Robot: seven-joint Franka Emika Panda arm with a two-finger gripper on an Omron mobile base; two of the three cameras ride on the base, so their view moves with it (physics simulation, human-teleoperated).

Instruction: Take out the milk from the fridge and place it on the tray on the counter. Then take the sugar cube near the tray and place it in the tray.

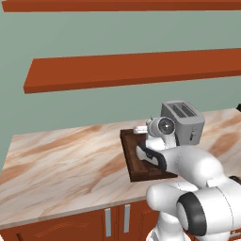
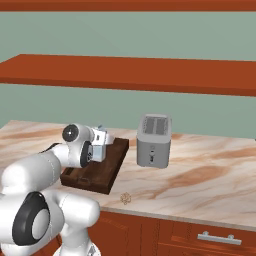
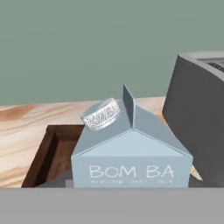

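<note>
The white Franka Panda arm with dark joints (image 1: 197,188) rose from the lower right of the left base view and folded forward and down at the elbow. Its forearm (image 2: 35,172) reached out level from the lower left of the right base view. The wrist (image 1: 162,127) was bent so that the hand pointed roughly horizontally, away from the base. The two-finger gripper (image 2: 104,144) sat low beyond the wrist. Its jaw spacing could not be made out in either base view.

Carton (image 3: 131,162) pale blue-grey, white lettering, silver cap. Tray (image 2: 111,165) dark brown. Counter (image 1: 61,160) beige marble, reddish veins. Toaster (image 2: 154,140) grey. Shelves (image 1: 132,68) red-brown, upper frame.
</note>
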